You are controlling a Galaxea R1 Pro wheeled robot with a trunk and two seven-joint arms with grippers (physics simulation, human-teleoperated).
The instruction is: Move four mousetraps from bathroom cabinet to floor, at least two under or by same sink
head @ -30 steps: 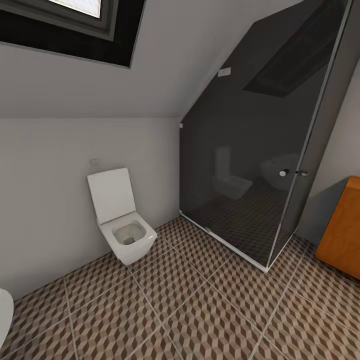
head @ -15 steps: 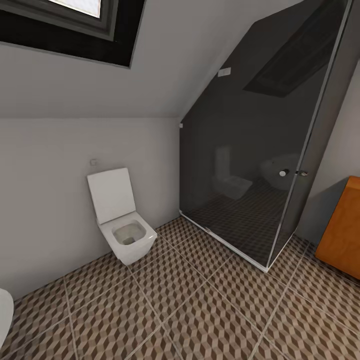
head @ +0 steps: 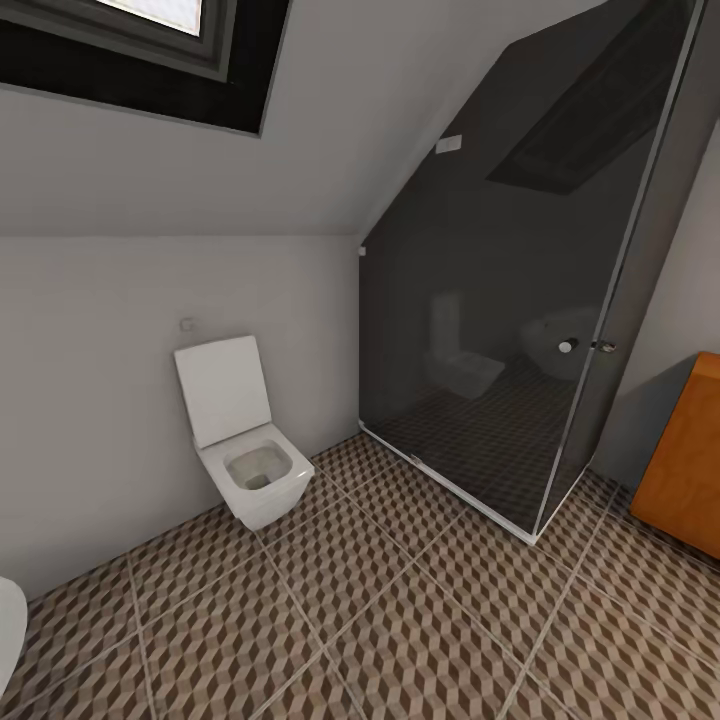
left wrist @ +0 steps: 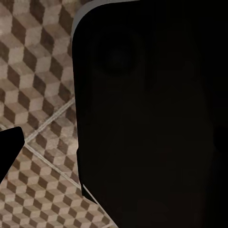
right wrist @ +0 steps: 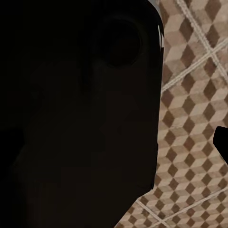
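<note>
Left wrist view: large black body close against the lens, a dark tip (left wrist: 8, 148) at the edge, floor (left wrist: 38, 71) beyond. Cannot tell whether the left pincer stands apart or together. Right wrist view: much the same, black bulk up close, a dark tip (right wrist: 221, 142) at the edge, cube-pattern tiles behind. Cannot tell for the right pincer either; nothing seen clamped in either.

Outward, head view: floor (head: 400, 620) spread wide, no traps seen lying on it. Toilet (head: 245, 440) hung on the white wall, lid up. To the right of the toilet, a dark glass shower (head: 520, 330) under the sloped ceiling. Further right of the toilet, past the shower, a slice of the cabinet (head: 685, 465) at the frame edge, only part of its side and top in sight. At the lower left edge, near the toilet, a white curved rim (head: 8, 620), too little to name.

Judged step: the approach, no trap fetched yet. Next move likely calls for turning and rolling toward the cabinet, bringing its drawer fronts into sight, then raising an arm to a pull.

Against the earlier frames: no shift at all; same framing, same things in place.
</note>
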